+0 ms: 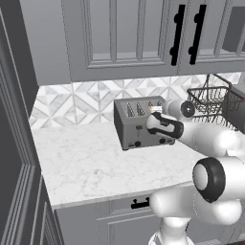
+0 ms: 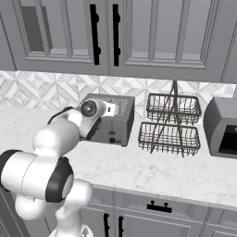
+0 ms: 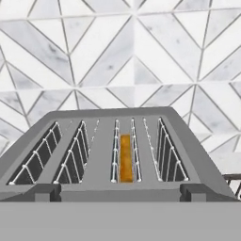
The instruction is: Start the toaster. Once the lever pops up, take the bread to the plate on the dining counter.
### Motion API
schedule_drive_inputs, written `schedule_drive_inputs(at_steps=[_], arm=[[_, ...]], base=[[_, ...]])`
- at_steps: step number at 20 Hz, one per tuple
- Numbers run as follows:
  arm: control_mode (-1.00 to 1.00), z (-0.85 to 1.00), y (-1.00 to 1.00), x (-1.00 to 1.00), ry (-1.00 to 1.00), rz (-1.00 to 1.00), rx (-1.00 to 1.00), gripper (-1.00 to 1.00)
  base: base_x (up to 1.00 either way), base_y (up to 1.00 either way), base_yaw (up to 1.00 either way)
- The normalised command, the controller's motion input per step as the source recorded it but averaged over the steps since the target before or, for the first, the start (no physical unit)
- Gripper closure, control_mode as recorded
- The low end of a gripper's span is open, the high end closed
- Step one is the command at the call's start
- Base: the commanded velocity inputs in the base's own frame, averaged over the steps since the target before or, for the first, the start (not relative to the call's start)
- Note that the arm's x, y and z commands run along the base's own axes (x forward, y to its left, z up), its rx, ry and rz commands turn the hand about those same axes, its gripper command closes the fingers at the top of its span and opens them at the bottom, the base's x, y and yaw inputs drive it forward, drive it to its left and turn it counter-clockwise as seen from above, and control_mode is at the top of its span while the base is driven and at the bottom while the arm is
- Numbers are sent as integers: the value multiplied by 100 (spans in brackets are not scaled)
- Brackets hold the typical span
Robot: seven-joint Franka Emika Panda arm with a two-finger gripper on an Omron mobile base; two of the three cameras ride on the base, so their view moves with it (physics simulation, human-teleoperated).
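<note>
With its jaws standing released and grasping nothing, the gripper [image 3: 120, 190] is hovering just over the front of the toaster [image 3: 113, 150], where the bread [image 3: 125, 157] is sitting in the third slot from the left, the tiled wall [image 3: 117, 52] rising behind.

Boxy grey metal four-slot toaster [image 3: 106, 155] seen from above/front, w/ small orange-tan bread slice [image 3: 125, 164] sitting in 3rd slot from left. White-grey triangle-patterned tile wall [image 3: 117, 52] behind.

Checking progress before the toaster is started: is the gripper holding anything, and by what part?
Nothing is held. The gripper is open above the toaster, and the bread sits in a slot.
</note>
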Motion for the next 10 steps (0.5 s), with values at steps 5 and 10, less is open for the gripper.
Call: schedule_drive_inputs(at_steps=[5, 10], arm=[[-100, -1, 0, 30, 0, -2, 0, -100], [-100, -7, 0, 22, 0, -2, 0, -100]], base=[[0, 0, 0], [0, 0, 0]])
